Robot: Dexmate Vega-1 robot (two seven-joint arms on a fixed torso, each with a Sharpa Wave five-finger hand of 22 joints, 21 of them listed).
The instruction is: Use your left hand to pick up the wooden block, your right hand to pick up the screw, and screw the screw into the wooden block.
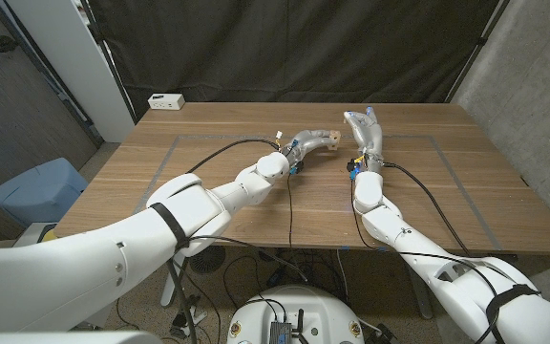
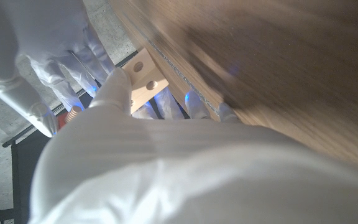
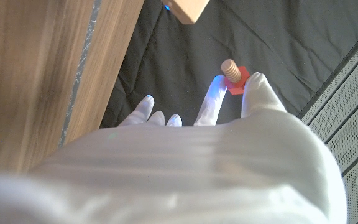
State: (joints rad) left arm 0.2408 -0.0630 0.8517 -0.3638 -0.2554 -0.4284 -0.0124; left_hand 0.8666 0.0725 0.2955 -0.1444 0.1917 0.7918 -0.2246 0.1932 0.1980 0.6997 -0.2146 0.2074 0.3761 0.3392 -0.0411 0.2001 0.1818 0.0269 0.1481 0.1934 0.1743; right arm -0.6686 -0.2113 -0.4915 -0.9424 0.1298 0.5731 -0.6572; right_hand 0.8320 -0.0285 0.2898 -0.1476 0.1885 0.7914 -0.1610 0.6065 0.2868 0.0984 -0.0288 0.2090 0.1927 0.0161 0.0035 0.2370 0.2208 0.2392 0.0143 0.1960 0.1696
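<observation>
Left robot hand (image 1: 311,140) raised over the far middle of the wooden bench (image 1: 466,191), fingers wrapped round a pale rectangular wooden block with drilled holes (image 2: 143,78). Right robot hand (image 1: 364,129) just beside it, upright, pinching a wooden-threaded screw with a red head (image 3: 233,74) between thumb and fingertip, other fingers curled loosely. Screw tip close to the block, apart.
</observation>
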